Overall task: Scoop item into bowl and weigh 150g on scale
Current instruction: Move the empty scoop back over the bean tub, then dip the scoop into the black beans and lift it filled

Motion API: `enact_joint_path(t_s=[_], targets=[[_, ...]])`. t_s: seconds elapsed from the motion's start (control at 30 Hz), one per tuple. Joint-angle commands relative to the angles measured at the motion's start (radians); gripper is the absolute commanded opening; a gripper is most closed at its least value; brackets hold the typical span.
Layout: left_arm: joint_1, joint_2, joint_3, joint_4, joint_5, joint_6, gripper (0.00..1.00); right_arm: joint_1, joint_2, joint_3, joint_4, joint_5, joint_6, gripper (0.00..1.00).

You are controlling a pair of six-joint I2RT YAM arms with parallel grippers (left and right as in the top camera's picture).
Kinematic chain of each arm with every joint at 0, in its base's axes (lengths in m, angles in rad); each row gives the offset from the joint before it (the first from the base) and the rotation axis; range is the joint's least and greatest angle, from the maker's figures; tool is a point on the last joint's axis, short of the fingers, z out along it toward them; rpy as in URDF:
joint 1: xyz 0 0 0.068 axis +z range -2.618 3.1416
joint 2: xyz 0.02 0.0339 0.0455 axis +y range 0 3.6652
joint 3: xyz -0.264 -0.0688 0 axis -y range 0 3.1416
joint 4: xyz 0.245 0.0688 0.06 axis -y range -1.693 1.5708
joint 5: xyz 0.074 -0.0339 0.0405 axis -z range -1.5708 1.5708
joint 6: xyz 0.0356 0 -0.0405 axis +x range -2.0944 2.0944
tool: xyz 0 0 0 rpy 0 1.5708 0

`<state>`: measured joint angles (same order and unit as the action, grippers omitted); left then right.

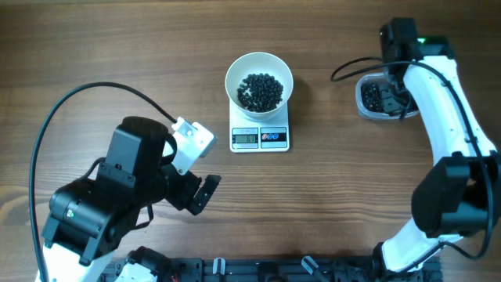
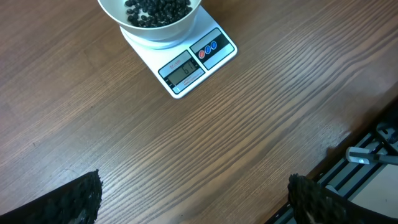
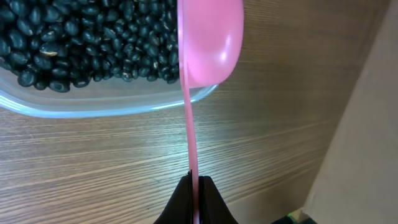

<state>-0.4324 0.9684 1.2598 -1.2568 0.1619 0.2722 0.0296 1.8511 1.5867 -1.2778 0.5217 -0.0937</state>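
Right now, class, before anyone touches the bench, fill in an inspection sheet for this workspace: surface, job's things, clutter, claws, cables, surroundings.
Surface: wooden table.
Job's things: white bowl holding black beans, standing on the scale; more beans in a clear tub at the right.
Clutter: nothing seen.
Claws: left claw open, empty, over bare wood; right claw shut on the handle of a pink spoon, its scoop above the tub's rim.
Cables: black cable loops across the table's left; second cable near the tub.
Surroundings: black rail along the near table edge.
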Motion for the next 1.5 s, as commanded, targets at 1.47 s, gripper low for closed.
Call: enact_joint_path(t_s=[1.47], targets=[[0.005,-0.005,0.01,0.003,-0.002,0.012,1.0,-0.22,0.072,0.034,-0.037,-0.965,-0.064,0.04]])
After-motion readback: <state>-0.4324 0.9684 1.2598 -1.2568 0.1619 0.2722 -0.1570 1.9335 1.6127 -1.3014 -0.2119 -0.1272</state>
